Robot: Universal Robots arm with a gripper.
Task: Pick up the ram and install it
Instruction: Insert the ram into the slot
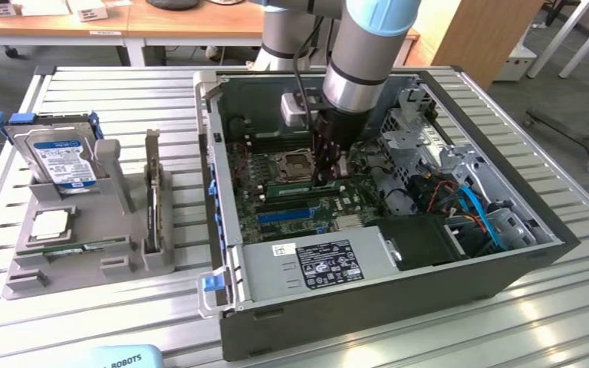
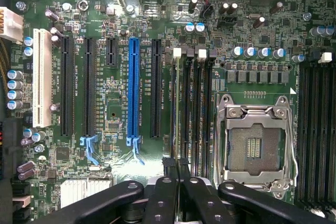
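Judging the pick-up done and the seating under way: seemingly pinching the ram [image 1: 289, 187] by its thin top edge, with the fingers [image 2: 164, 195] pressed close together, setting it edge-on in a memory slot beside the empty processor socket [image 2: 255, 148]. Leaving the latching unconfirmed. Reaching straight down into the open case [image 1: 376, 307], holding the gripper [image 2: 176, 176] upright above the motherboard [image 2: 118, 114].

The silver-grey robot arm with blue caps [image 1: 364, 57] reaches steeply downward. Its black two-finger gripper [image 2: 177, 182] points straight down, fingers [image 2: 163, 198] drawn nearly together.
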